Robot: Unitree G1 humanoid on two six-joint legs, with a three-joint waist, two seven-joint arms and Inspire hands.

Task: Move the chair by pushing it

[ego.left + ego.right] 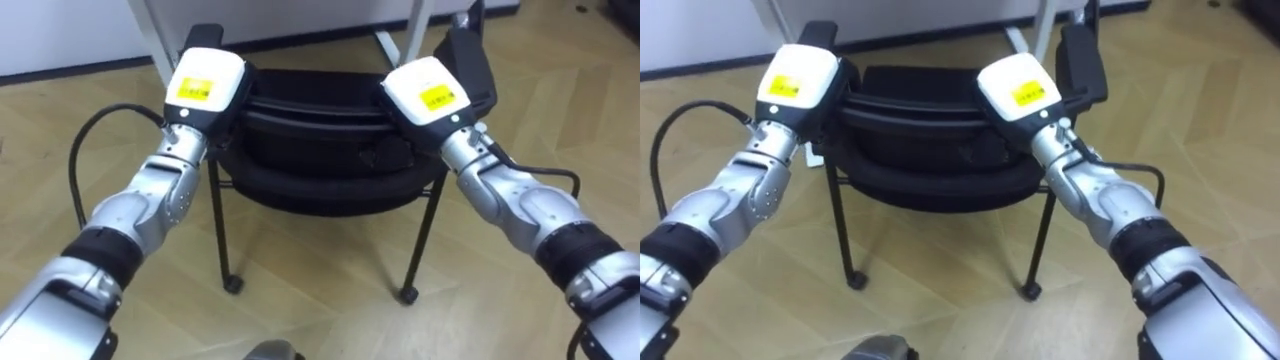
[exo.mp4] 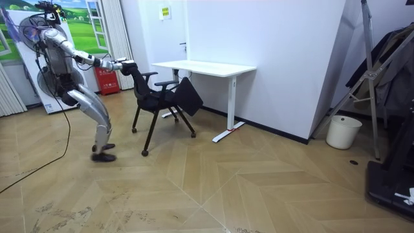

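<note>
Silver-armed humanoid with white-backed hands

The left robot hand [image 1: 205,85] and the right robot hand [image 1: 430,92] each have a white, rounded-square cover on the back with a yellow label in dark print. Behind each cover is a short grey metal wrist, then a bulging silver forearm shell, then a black ribbed band and a pale grey upper-arm casing. A black cable loops out beside the left forearm, and a thinner one runs along the right wrist. In the room view the legs are silver-grey with dark feet, the torso is dark, and the head carries dark gear.
</note>
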